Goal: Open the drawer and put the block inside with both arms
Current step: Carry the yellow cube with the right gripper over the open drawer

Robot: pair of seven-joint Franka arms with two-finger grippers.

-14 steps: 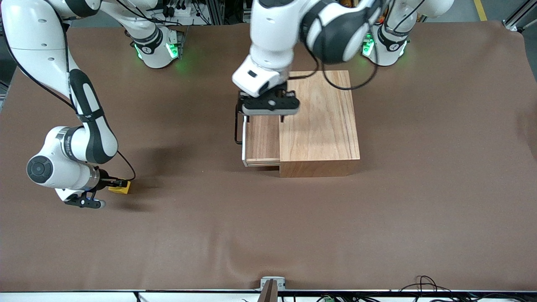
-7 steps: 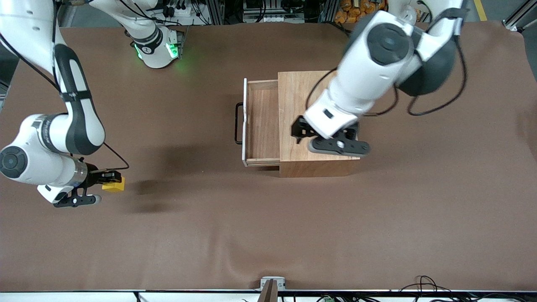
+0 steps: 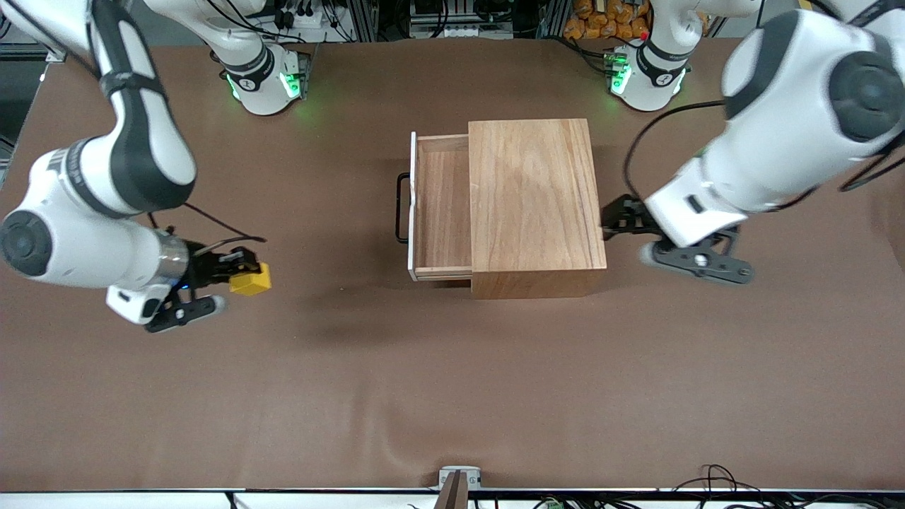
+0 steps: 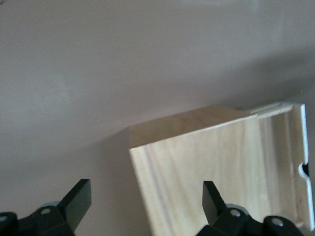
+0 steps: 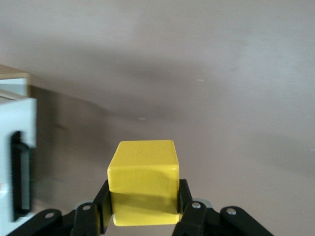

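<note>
The drawer stands pulled out of the light-wood cabinet, with its white front and black handle facing the right arm's end of the table. My right gripper is shut on the yellow block and holds it above the table, apart from the drawer. In the right wrist view the block sits between the fingers, with the drawer front at the left edge. My left gripper is open and empty beside the cabinet at the left arm's end. In the left wrist view it hangs over the cabinet's edge.
The brown table cover spreads wide all round the cabinet. A small metal fixture sits at the table edge nearest the front camera. Cables lie along that edge.
My left arm has let go of the drawer and swung over the cabinet to its left-arm side. My right gripper has lifted the block and carried it toward the drawer.
</note>
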